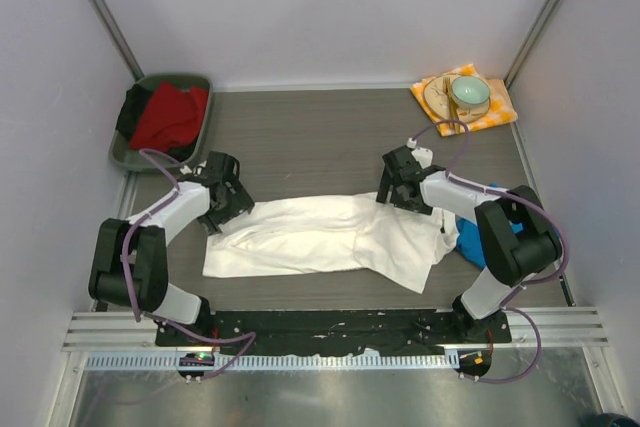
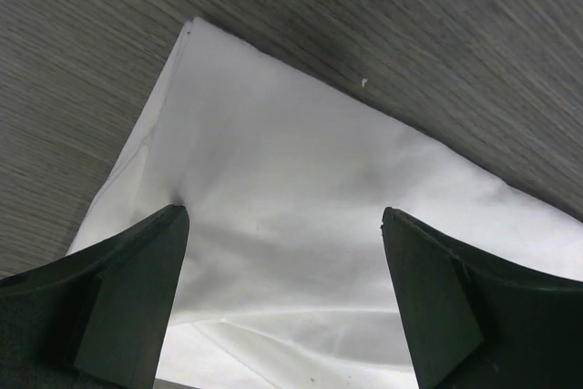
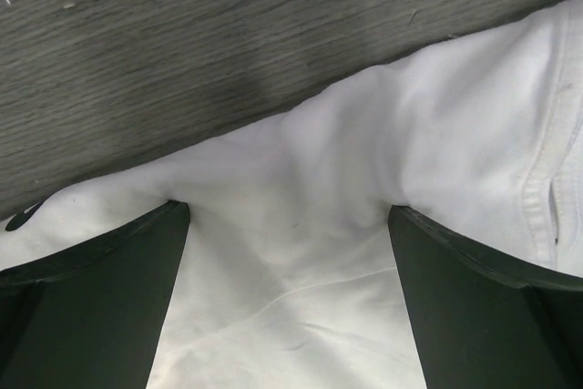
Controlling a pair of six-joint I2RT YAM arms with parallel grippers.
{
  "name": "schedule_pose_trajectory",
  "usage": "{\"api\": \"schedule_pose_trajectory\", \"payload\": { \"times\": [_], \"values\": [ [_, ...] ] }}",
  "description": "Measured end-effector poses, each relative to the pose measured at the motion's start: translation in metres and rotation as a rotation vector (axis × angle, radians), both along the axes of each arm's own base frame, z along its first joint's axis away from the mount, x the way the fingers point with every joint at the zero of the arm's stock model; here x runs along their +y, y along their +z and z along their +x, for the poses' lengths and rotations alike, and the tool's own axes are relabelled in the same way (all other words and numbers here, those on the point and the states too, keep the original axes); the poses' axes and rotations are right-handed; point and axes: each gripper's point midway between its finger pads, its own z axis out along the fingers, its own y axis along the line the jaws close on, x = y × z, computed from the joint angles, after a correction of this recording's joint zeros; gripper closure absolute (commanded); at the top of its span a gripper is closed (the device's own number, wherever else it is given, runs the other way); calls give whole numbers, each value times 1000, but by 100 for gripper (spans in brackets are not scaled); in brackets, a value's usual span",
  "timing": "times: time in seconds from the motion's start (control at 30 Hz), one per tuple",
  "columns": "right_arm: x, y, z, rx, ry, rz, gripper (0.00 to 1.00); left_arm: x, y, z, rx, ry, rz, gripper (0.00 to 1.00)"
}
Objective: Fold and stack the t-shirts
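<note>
Two arms reach over a dark wood-grain table (image 1: 320, 137). At far left, a green bin (image 1: 186, 79) holds a red cloth (image 1: 170, 115). Just right of it, the left gripper (image 1: 226, 203) (image 2: 284, 216) hangs over the far left corner of the white t-shirt (image 1: 310, 237) (image 2: 301, 189) (image 3: 301, 179), its fingers spread wide with nothing clamped between them. That shirt lies rumpled across the middle of the table, near the arm bases. The right gripper (image 1: 400, 189) (image 3: 287, 209) sits over the shirt's far right edge, beside a stitched hem, equally wide and gripping nothing. Further right, a bright blue cloth lies bunched just beside the white t-shirt, partly hidden by the right arm. In the far right corner, an orange checked napkin (image 1: 504, 109) bears a plate (image 1: 437, 97) and a mint-green bowl (image 1: 470, 93).
</note>
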Motion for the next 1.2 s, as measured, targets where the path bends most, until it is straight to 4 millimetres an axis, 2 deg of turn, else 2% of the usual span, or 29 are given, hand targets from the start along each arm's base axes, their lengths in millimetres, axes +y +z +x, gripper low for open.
{"api": "schedule_pose_trajectory", "payload": {
  "times": [0.13, 0.43, 0.6, 0.73, 0.83, 0.93, 1.03, 1.1, 1.2],
  "values": [
    [3, 0, 8, -3, 7, -1, 2, 2, -17, -2, 56, 3, 35, 9],
    [10, -1, 35, -13, 17, -4, 2, 8, -20, 19, 77, 26, 103, 10],
    [11, -1, 65, -33, 6, -8, 2, 8, -19, 45, 67, 27, 130, 10],
    [7, 0, 90, -59, -10, -13, 2, 6, -17, 79, 42, 26, 140, 9],
    [4, 1, 101, -69, -19, -17, 2, 4, -13, 98, 21, 26, 139, 10],
    [2, 2, 104, -73, -20, -16, 2, 0, -6, 107, -2, 17, 128, 9],
    [3, 5, 102, -76, -13, -16, 1, -2, 4, 107, -20, 13, 107, 9],
    [8, 9, 96, -68, 7, -22, 0, -5, 18, 107, -47, 10, 89, 9],
    [26, 22, 84, -59, 74, -31, 0, -8, 54, 106, -125, 6, 56, 8]
  ]
}}
